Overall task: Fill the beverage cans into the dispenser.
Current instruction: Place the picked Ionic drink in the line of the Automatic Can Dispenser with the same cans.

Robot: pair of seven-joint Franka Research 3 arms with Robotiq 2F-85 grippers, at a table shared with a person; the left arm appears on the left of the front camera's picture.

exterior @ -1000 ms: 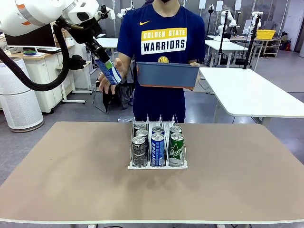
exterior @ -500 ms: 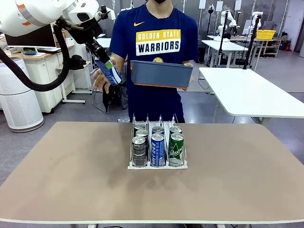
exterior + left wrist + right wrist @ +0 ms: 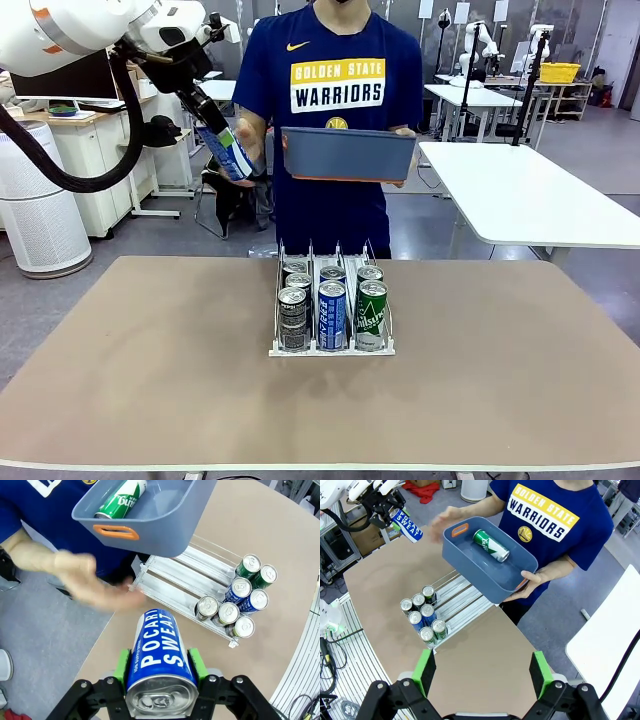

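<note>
My left gripper [image 3: 222, 140] is raised at the far left, shut on a blue beverage can [image 3: 226, 152] with white print [image 3: 159, 650]; the green pads [image 3: 121, 666] clamp its sides. Just beyond the can, a person's hand [image 3: 85, 580] is blurred by motion. The clear dispenser [image 3: 332, 345] stands mid-table with several dark, blue and green cans [image 3: 332, 312] at the front of its lanes [image 3: 235, 602]. My right gripper [image 3: 482, 672] is open and empty, high above the table.
The person stands at the far edge holding a blue-grey tub [image 3: 348, 155] in the air over the dispenser's back end; one green can [image 3: 491, 545] lies inside it. A white table [image 3: 520, 190] stands at the right beyond mine.
The person's free hand has shifted beside the held can, and the tub tilted and levelled again. My left gripper with the can edged slightly left.
</note>
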